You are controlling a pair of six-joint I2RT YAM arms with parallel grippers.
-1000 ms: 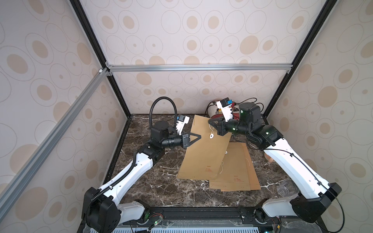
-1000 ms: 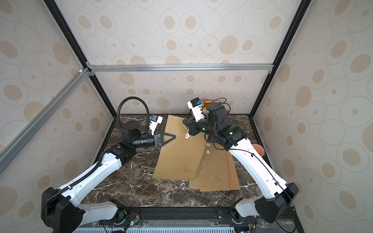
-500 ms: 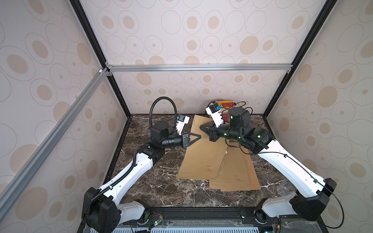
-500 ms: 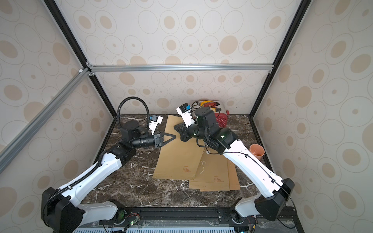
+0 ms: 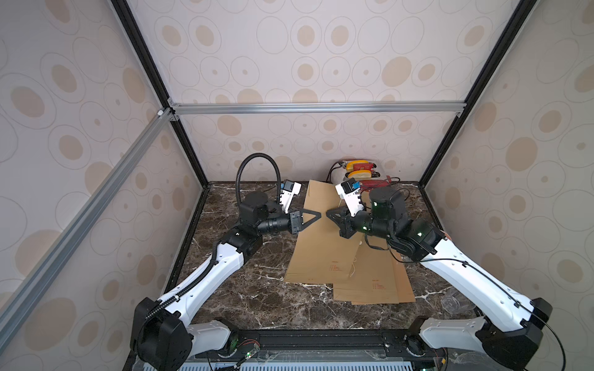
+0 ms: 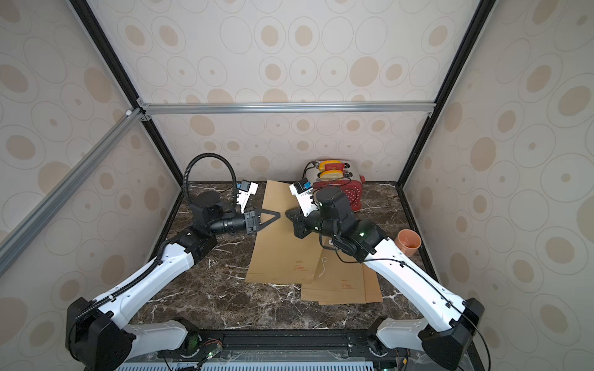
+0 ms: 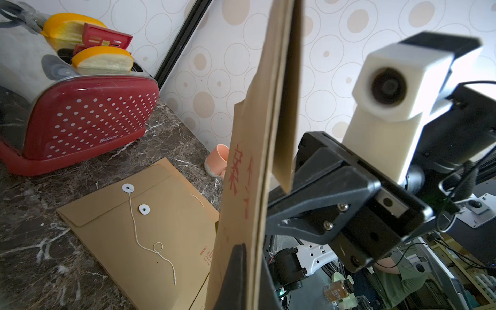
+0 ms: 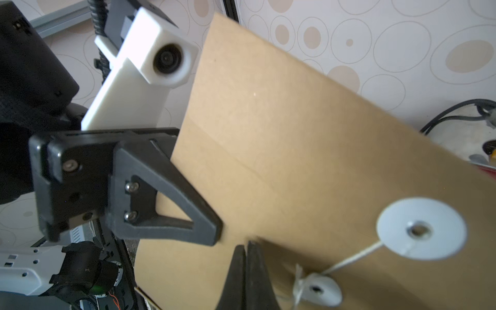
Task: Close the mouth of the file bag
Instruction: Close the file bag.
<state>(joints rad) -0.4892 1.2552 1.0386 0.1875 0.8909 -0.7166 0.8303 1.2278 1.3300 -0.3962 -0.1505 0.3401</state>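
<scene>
The file bag (image 5: 321,250) is a brown paper envelope, its far end raised and its near end hanging above the marble table. My left gripper (image 5: 318,214) is shut on the bag's left edge; in the left wrist view the bag (image 7: 241,188) stands edge-on between the jaws (image 7: 252,252), and its flap (image 7: 285,94) hangs a little apart. My right gripper (image 5: 328,213) is shut, tip to tip with the left one. Its tip (image 8: 246,243) touches the bag (image 8: 295,134) at the flap's edge with nothing visibly between the fingers. A string (image 8: 354,257) joins two white discs (image 8: 420,232) beside it.
More brown file bags (image 5: 373,279) lie flat under and right of the raised one, one showing its discs and loose string (image 7: 150,222). A red toaster (image 6: 347,192) with bread slices stands at the back wall. An orange cup (image 6: 409,241) lies by the right wall.
My right gripper has moved a little down along the bag, its tip now close to the left gripper's. The left arm has stayed still, holding the bag.
</scene>
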